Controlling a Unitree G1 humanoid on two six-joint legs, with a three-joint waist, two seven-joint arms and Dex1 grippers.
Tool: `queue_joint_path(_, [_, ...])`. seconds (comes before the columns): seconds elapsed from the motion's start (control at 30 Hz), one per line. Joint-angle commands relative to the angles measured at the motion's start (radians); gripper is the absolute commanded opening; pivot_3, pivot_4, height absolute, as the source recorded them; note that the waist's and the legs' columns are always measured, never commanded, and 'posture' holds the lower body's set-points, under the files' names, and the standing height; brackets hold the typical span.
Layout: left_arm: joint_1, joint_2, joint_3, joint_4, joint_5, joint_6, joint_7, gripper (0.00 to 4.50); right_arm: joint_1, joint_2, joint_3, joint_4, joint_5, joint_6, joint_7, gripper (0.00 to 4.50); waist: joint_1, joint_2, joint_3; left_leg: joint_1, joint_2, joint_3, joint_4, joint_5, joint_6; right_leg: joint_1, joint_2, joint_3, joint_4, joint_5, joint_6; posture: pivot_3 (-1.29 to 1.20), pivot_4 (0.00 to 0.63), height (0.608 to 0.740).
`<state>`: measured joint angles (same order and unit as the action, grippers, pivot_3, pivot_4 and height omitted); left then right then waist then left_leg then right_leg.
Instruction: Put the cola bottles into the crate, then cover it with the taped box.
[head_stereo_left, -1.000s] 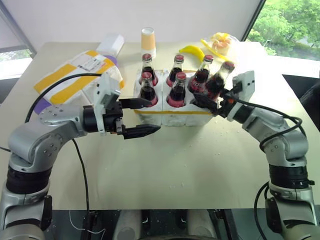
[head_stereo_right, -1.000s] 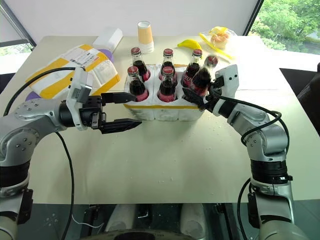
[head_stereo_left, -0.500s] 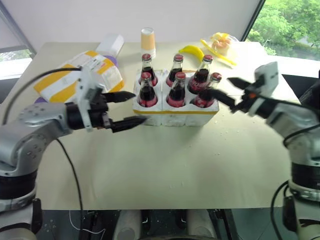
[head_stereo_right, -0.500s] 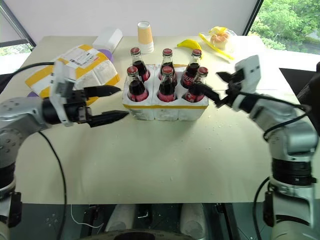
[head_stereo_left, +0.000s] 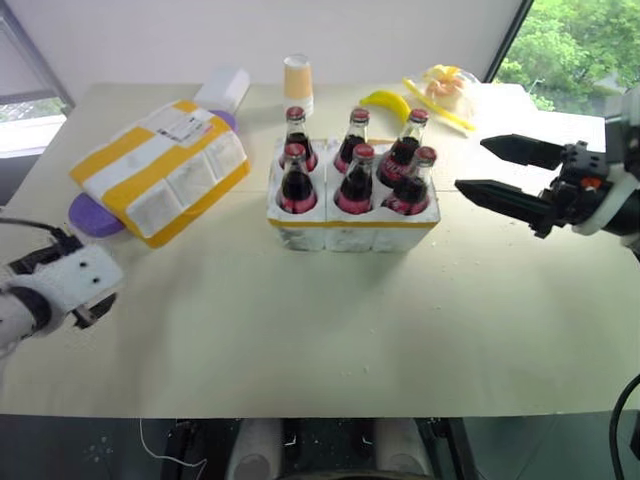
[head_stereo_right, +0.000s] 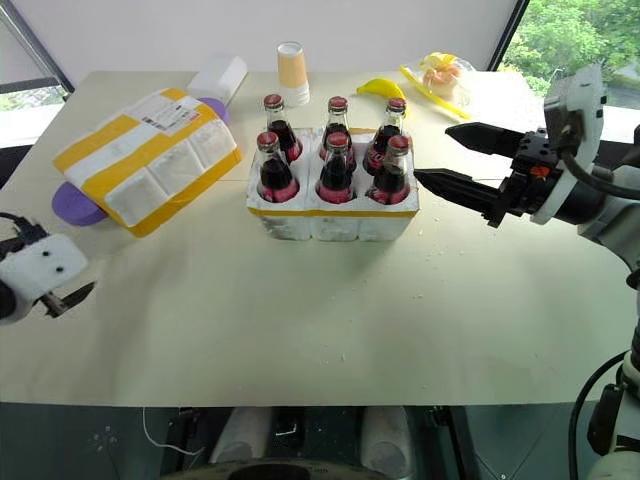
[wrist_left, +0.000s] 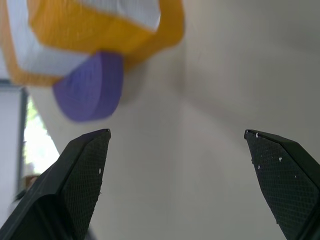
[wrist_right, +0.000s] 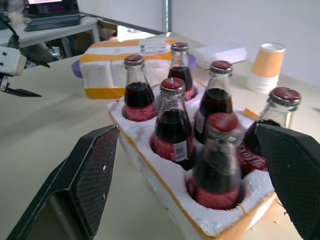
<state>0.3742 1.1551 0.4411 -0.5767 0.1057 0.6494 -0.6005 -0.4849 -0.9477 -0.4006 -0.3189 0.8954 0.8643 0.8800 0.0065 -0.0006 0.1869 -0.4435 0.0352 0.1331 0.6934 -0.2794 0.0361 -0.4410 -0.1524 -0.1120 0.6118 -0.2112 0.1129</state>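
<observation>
Jaws apart; left gripper half-hidden.

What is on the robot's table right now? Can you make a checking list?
Surface: beige table, a few white crumbs near the crate.
Job's things: six cola bottles standing in the crate; taped box lying to its left, tilted on a purple disc.
Clutter: paper cups, banana, small white box, bagged food.
Grippers: left gripper open, empty; right gripper open, empty, beside the crate.
Cables: nothing seen on the table.
Surroundings: windows, trees outside.
</observation>
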Motion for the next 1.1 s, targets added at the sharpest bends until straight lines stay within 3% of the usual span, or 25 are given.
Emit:
queue_joint_path(0.03, [-0.047, -0.038, -0.067, 0.013, 0.156, -0.024, 0.134, 4.50, -0.077, -0.003, 0.046, 0.053, -0.028, -0.046, 0.024, 4.44, 0.005, 0.001, 0.000, 0.000, 0.000, 0.000, 0.000, 0.000, 0.000, 0.000, 0.000, 0.000, 0.000, 0.000, 0.000, 0.00, 0.150, 0.740])
queue_joint_path(0.27, [-0.155, -0.109, -0.159, 0.197, 0.306, -0.153, 0.287, 4.50, -0.125, -0.004, 0.090, 0.079, -0.031, -0.060, 0.062, 4.44, 0.005, 0.000, 0.000, -0.002, 0.001, 0.002, -0.003, 0.006, -0.003, -0.001, 0.001, 0.000, 0.002, 0.002, 0.002, 0.00, 0.150, 0.740])
queue_joint_path(0.77, [-0.506, -0.192, -0.379, 0.729, 0.425, -0.470, 0.475, 4.50, -0.109, 0.019, 0.051, 0.003, 0.014, -0.049, -0.008, 4.44, 0.007, -0.001, -0.001, -0.001, 0.000, 0.004, -0.004, 0.006, -0.002, 0.000, 0.001, 0.000, 0.003, 0.003, 0.003, 0.00, 0.150, 0.740])
queue_joint_path(1.1, [-0.699, -0.235, -0.486, 0.982, 0.467, -0.571, 0.535, 4.50, -0.089, 0.023, 0.030, -0.039, 0.050, -0.037, -0.068, 4.44, 0.004, -0.002, -0.002, -0.001, -0.001, 0.005, -0.004, 0.006, -0.002, 0.001, 0.001, 0.000, 0.003, 0.003, 0.003, 0.00, 0.150, 0.740])
